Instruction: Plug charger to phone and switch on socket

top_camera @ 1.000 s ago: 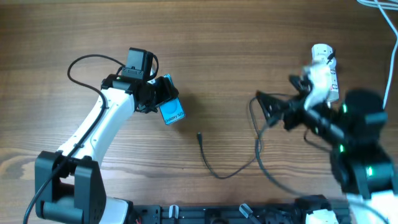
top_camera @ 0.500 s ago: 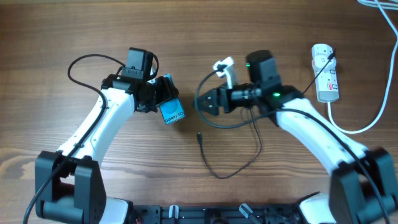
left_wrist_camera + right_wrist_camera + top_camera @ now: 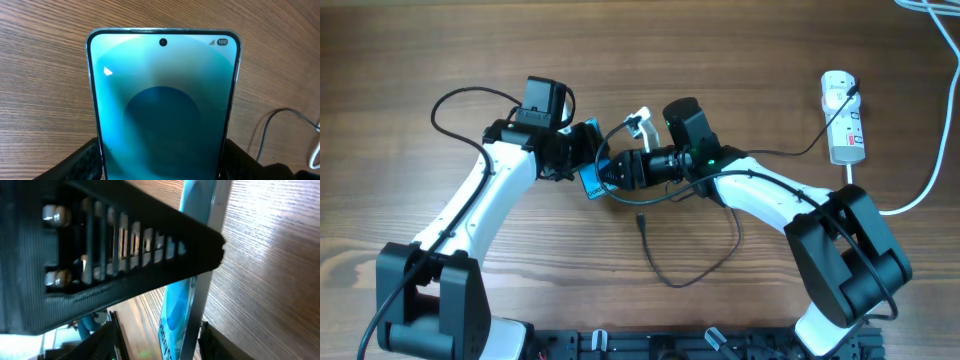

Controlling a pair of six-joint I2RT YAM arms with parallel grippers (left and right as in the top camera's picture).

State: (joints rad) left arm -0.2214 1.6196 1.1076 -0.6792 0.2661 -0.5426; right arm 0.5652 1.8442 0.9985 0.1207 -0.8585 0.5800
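On the wooden desk (image 3: pixel 420 60), a thin black looping charger cable (image 3: pixel 672 284) lies on the near side of the flat smartphone with cyan screen (image 3: pixel 162 115), and its plug tip (image 3: pixel 641 218) is free. The left end effector (image 3: pixel 162 162) grasps this smartphone. The right end effector (image 3: pixel 608 172) is at the smartphone's edge; whether it is clenched or released I cannot tell. Far to the right of the smartphone lies a white oblong power strip (image 3: pixel 844 130).

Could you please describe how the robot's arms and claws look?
The left arm and right arm have white links, black joints and black cables. The left claw and right claw are black; the right one's finger is slotted. The right arm shows a green light.
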